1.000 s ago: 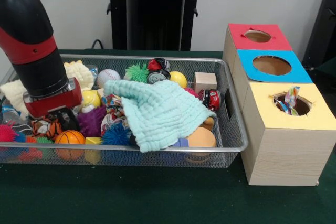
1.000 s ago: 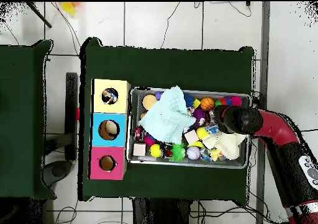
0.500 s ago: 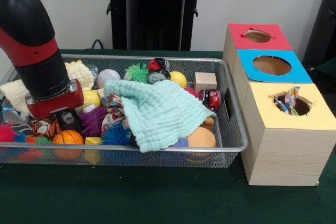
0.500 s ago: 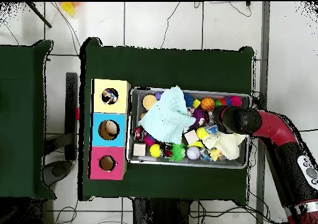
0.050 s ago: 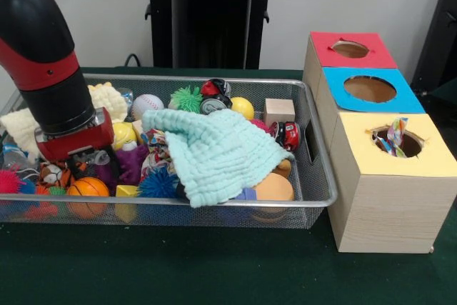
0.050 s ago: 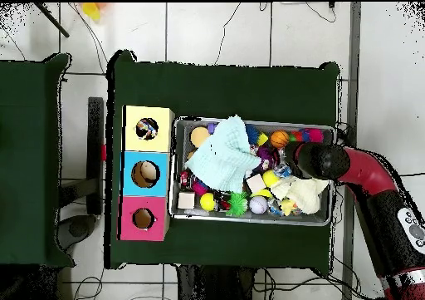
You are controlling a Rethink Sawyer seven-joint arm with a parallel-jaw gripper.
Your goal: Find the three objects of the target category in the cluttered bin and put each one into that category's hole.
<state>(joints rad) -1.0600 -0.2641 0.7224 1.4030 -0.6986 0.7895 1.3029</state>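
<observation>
A wire mesh bin point(image 5: 314, 176) point(image 6: 325, 218) holds a heap of toys. My gripper point(image 5: 84, 161) reaches down into its left end, among a tiger-striped toy point(image 5: 51, 173), an orange basketball point(image 5: 87, 188) and a purple plush point(image 5: 130, 162). The toys hide its tip. In the overhead view the arm's head point(image 6: 320, 159) covers the gripper. A pale teal cloth point(image 5: 214, 153) point(image 6: 218, 162) lies over the middle of the heap. Beside the bin stand three boxes with holes: red point(image 5: 375, 51) point(image 6: 130, 219), blue point(image 5: 335, 92) point(image 6: 129, 174) and yellow point(image 5: 357, 158) point(image 6: 131, 118).
Also in the bin are a baseball point(image 5: 146, 103), a green spiky ball point(image 5: 187, 98), a yellow ball point(image 5: 243, 107), a wooden cube point(image 5: 278, 111), a red toy car point(image 5: 289, 135) and a cream cloth point(image 5: 107, 98). A colourful wrapper point(image 5: 395, 133) sticks out of the yellow box's hole.
The arm has shifted slightly within the bin's end. The basketball and tiger toy have been nudged.
</observation>
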